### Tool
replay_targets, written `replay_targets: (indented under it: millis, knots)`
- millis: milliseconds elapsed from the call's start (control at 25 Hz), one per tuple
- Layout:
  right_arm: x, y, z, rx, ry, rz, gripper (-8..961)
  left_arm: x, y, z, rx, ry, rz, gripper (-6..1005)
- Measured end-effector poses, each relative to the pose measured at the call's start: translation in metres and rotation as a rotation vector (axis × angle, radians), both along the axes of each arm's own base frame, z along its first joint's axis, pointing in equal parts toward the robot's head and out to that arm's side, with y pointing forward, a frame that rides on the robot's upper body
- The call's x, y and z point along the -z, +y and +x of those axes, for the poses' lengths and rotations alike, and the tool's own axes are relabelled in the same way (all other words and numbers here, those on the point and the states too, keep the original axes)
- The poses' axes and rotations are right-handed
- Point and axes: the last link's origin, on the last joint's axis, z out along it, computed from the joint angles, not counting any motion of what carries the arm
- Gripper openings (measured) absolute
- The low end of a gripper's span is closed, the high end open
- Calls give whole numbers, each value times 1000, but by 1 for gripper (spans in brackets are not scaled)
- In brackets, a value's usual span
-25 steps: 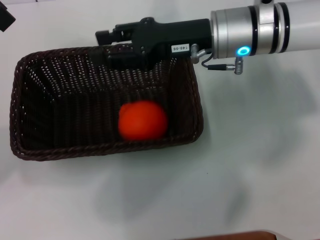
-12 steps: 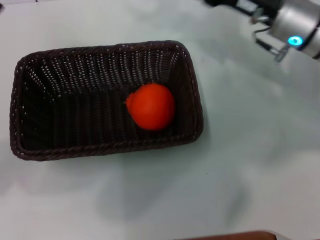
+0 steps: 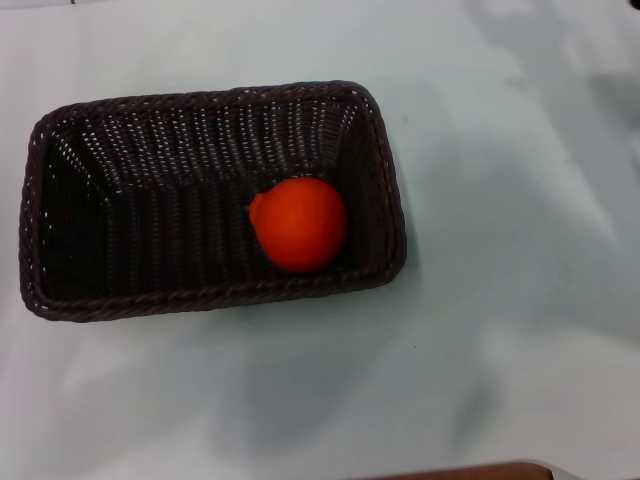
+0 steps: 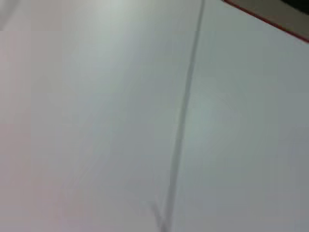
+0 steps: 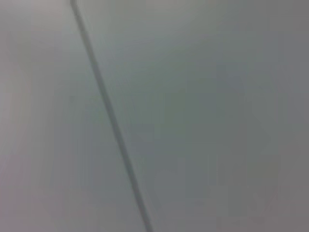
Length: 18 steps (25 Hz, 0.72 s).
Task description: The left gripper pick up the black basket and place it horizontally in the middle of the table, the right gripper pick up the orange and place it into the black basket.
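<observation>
Round smooth orange (image 3: 299, 224) inside rectangular woven black basket (image 3: 120, 190).

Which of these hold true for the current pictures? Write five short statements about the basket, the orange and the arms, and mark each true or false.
1. The orange lies inside the black basket. True.
2. The basket's long side runs across the head view. True.
3. The orange sits at the basket's left end. False: it sits in the right half, near the right end wall.
4. The right gripper hovers over the basket. False: neither gripper shows in the head view.
5. A second fruit lies on the table beside the basket. False: only the basket stands on the table there.
</observation>
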Motion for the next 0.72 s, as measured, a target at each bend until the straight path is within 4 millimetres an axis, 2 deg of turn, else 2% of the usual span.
replay_targets:
  millis: [120, 240, 720]
  knots:
    - [-6, -6, 9, 42, 14, 48, 825, 8, -6, -3, -91, 39, 128, 697]
    - [-8, -10, 16, 79, 27, 78, 825, 10, -8, -6, -130, 52, 153, 694]
    - [-9, -4, 11, 72, 29, 89, 825, 10, -11, -11, -164, 45, 157, 685]
